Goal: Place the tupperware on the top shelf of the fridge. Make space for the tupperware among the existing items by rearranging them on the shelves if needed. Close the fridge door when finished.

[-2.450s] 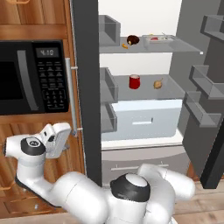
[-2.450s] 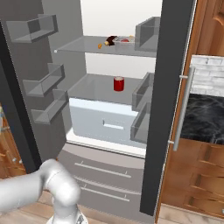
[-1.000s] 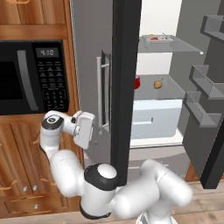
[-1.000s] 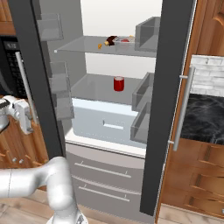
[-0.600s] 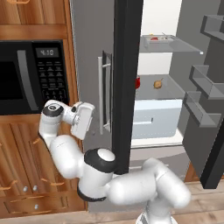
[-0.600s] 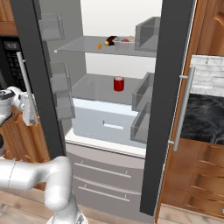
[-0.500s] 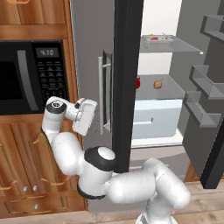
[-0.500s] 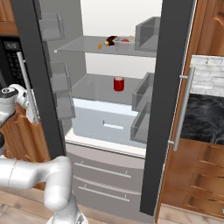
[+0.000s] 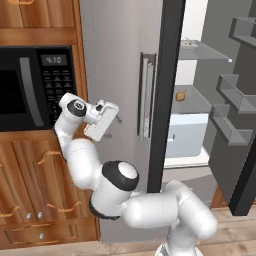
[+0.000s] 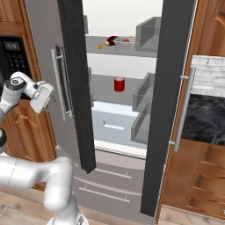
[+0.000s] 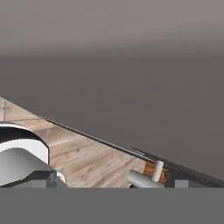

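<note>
Claw [image 9: 116,118] apart, empty, just beside the silver handle [image 9: 145,95] on the outer face of the fridge door [image 9: 120,75], half shut. Tupperware [image 10: 125,40] on the top shelf [image 10: 110,47], near its right edge. Likely heavy, stiff, swinging on hinges; best pushed flat on the panel near the handle edge.

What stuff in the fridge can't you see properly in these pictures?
- Tupperware: right base view, on the top shelf, too small to tell its food; in the left base view the fridge door hides most of that shelf.
- Red item: right base view, too small to name.
- Brownish item: left base view, too small to name.
- Gripper: left base view, fingertips too small to make out.
</note>
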### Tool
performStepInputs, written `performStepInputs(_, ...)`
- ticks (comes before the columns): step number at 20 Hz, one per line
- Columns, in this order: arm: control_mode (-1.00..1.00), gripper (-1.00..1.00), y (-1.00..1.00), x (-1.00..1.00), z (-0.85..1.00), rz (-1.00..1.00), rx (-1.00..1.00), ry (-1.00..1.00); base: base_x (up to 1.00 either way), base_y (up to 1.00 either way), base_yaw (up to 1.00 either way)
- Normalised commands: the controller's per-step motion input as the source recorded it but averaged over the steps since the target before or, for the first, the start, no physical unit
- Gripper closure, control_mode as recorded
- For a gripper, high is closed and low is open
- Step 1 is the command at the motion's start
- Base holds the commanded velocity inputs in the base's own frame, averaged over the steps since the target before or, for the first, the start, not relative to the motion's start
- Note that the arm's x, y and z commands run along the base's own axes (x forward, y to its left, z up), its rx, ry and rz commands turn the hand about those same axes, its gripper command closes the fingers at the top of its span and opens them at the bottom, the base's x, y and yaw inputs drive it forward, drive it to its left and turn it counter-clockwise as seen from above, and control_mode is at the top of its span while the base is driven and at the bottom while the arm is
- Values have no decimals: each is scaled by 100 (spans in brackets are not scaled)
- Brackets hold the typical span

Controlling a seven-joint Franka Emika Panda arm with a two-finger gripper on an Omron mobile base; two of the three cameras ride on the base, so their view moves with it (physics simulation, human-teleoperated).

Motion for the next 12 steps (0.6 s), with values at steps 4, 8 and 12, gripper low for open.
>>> performStepInputs(4, -100, -100, -66, 69, 0, 65, 31, -44, 0, 0, 0)
performStepInputs(8, -100, -100, -70, 49, 0, 69, 30, -53, 0, 0, 0)
performStepInputs(12, -100, -100, -79, 47, 0, 67, 28, -54, 0, 0, 0)
